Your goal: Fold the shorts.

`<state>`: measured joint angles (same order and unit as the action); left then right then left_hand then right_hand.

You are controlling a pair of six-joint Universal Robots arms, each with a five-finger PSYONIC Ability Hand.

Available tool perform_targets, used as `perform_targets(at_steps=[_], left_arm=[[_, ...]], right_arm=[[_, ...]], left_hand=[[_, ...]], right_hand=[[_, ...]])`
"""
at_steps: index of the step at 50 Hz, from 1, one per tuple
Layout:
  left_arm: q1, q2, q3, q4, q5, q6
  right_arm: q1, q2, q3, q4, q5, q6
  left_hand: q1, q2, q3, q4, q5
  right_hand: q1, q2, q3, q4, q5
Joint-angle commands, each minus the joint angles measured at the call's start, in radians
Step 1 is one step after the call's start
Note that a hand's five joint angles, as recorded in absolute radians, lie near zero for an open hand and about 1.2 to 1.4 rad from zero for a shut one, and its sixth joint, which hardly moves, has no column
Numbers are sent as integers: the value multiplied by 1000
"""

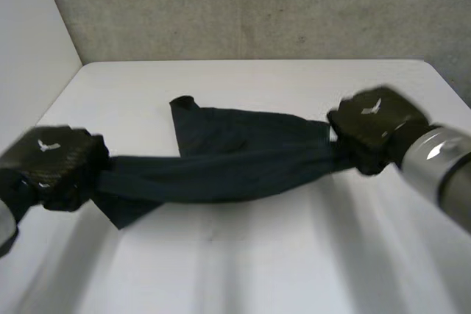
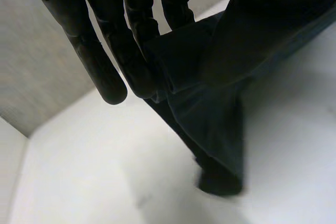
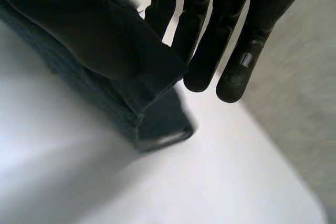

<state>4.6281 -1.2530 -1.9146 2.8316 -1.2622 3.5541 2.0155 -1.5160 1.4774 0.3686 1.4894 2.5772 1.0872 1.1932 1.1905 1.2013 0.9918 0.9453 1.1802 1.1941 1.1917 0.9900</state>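
Note:
The dark shorts (image 1: 221, 159) hang stretched in a band between my two hands, just above the white table (image 1: 257, 255). One part trails back onto the table behind the band. My left hand (image 1: 55, 163) pinches the left end, and a corner droops below it. In the left wrist view its fingers (image 2: 100, 51) lie straight against the cloth (image 2: 210, 108), which hangs down past them. My right hand (image 1: 375, 126) grips the right end. In the right wrist view the cloth (image 3: 105, 66) is pressed under the straight fingers (image 3: 210, 40).
A grey concrete wall (image 1: 257, 5) stands behind the table's far edge. A white panel (image 1: 29, 34) closes off the left side. Bare tabletop lies in front of the shorts.

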Motion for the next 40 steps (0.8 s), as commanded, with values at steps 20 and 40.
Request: perform_targets(at_steps=[20,40], left_arm=[[-140,-703,360,167,-107,-17],[-261,-734,1218,552,-350,-222]], right_arm=[[-1,390,-44,-249,32,11],[0,364,-496,-1126,100,17]], left_hand=[[309,203,206,195,230],[309,203,206,195,230]], right_hand=[[451,216,202,205,232],[451,216,202,205,232]])
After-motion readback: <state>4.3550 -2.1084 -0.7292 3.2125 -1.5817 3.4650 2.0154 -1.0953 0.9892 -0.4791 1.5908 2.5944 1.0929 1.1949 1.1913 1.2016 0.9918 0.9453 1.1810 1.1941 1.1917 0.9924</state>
